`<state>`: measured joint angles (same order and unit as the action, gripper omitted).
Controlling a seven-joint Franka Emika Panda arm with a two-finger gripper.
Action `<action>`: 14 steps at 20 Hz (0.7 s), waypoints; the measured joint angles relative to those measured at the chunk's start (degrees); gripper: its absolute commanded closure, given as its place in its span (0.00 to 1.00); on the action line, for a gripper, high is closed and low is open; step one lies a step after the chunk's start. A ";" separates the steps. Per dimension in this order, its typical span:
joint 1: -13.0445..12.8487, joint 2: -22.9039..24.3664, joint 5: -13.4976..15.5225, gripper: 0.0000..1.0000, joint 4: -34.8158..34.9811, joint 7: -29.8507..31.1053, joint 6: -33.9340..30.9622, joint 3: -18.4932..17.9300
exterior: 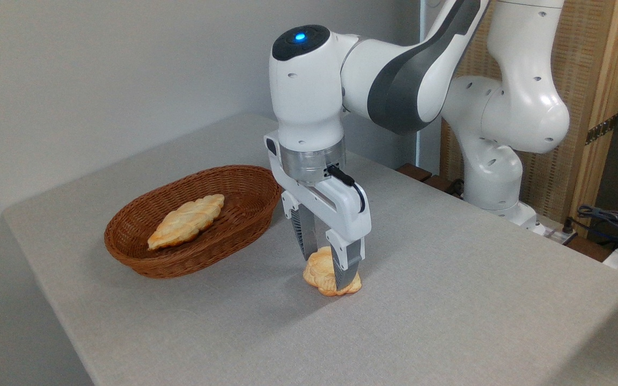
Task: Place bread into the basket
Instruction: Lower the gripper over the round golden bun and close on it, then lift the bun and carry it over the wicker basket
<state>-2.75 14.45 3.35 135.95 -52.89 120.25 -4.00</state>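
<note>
The bread (319, 272), a small lumpy golden bun, lies on the grey table right of the basket. My gripper (325, 272) has come straight down over it and stands open, one finger behind the bun's left side and the other in front of its right side, hiding part of it. The bun still rests on the table. The basket (126, 253), an oval reddish-brown wicker one, sits at the table's left.
A long braided loaf (185, 221) lies inside the basket. My arm's white base (494, 182) stands at the back right, with cables (609, 220) at the far right edge. The table's edge (46, 279) runs along the left.
</note>
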 measured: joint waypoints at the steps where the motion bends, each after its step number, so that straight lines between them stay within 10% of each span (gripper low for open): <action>1: -0.10 -0.11 0.00 0.56 0.00 -0.29 0.00 0.00; 14: -0.57 -0.31 0.00 0.55 -0.52 -1.00 -0.03 0.02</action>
<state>-3.32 14.14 3.35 135.43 -53.89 120.23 -3.98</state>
